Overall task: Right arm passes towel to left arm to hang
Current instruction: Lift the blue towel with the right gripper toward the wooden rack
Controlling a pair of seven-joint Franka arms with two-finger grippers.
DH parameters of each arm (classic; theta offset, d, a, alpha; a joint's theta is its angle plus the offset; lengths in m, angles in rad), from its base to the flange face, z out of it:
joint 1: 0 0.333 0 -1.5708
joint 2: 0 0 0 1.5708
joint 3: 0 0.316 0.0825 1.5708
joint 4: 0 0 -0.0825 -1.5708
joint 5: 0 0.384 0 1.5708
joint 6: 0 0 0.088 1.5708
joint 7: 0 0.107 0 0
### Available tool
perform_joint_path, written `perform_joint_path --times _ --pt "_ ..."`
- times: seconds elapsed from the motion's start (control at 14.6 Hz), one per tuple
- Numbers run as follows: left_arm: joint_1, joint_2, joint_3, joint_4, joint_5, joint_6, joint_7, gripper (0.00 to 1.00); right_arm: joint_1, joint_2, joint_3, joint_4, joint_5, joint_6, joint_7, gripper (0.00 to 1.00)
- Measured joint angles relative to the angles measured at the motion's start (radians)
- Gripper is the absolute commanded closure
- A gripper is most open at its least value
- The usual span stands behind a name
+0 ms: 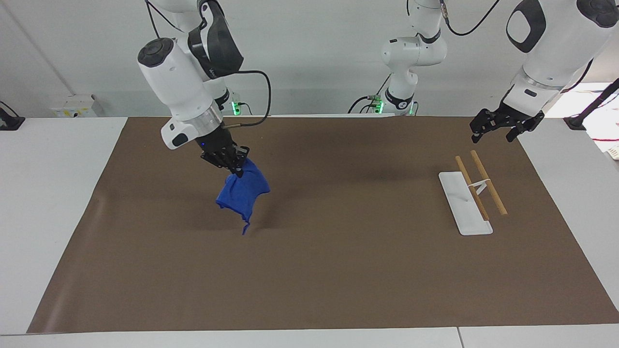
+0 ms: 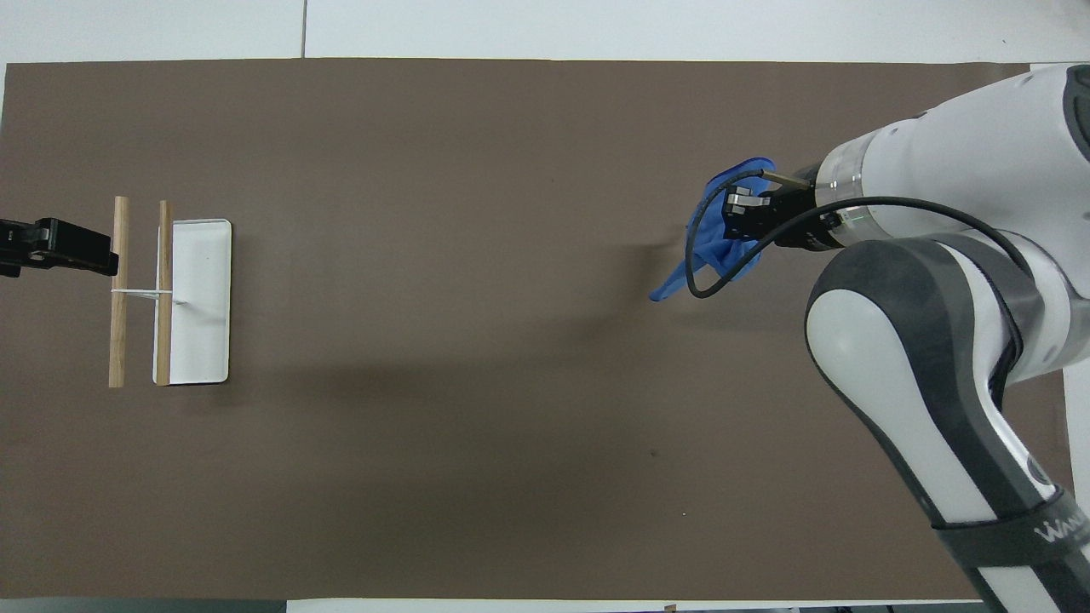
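I see the brown mat point(image 1: 338, 270) bare through its middle, so nothing blocks my carry. My right arm point(image 1: 179, 82) is raised over its own end, and the right gripper point(image 1: 235, 166) is clenched on the towel point(image 1: 242, 195), which hangs bunched in the air at about nine o'clock in the facing view, its lowest corner just above the mat. I'd lift a little more so the loop end won't drag, then swing toward three o'clock with the free edge presented. The left arm point(image 1: 546, 53) waits; the left gripper point(image 1: 493, 133) hovers with fingers spread, empty, above the rack point(image 1: 464, 203) with its two wooden rails point(image 1: 488, 182).
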Motion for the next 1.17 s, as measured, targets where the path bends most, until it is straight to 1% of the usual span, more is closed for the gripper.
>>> perform_joint_path --times 0.14,0.27,0.41,0.62,0.89,1.03,1.17 --pt "0.000 0.000 0.000 0.000 0.000 0.000 0.000 0.00 -0.001 0.032 0.053 0.064 0.037 0.025 0.105 1.00" --pt "0.000 0.000 0.000 0.000 0.000 0.000 0.000 0.00 0.002 0.066 0.122 0.090 0.097 0.136 0.209 1.00" --pt "0.000 0.000 0.000 0.000 0.000 0.000 0.000 0.00 0.042 0.094 0.166 0.095 0.127 0.267 0.326 1.00" --pt "0.000 0.000 0.000 0.000 0.000 -0.014 0.000 0.00 0.157 0.125 0.174 0.095 0.149 0.444 0.498 1.00" --pt "-0.001 -0.004 -0.003 -0.001 -0.001 -0.021 -0.005 0.00 0.254 0.141 0.177 0.095 0.154 0.595 0.733 1.00" --pt "-0.002 -0.005 -0.007 -0.007 -0.020 -0.022 -0.045 0.00 0.302 0.164 0.177 0.095 0.154 0.701 0.831 1.00" --pt "-0.002 -0.011 -0.011 -0.031 -0.083 -0.016 -0.154 0.00 0.332 0.185 0.178 0.095 0.154 0.751 0.874 1.00"
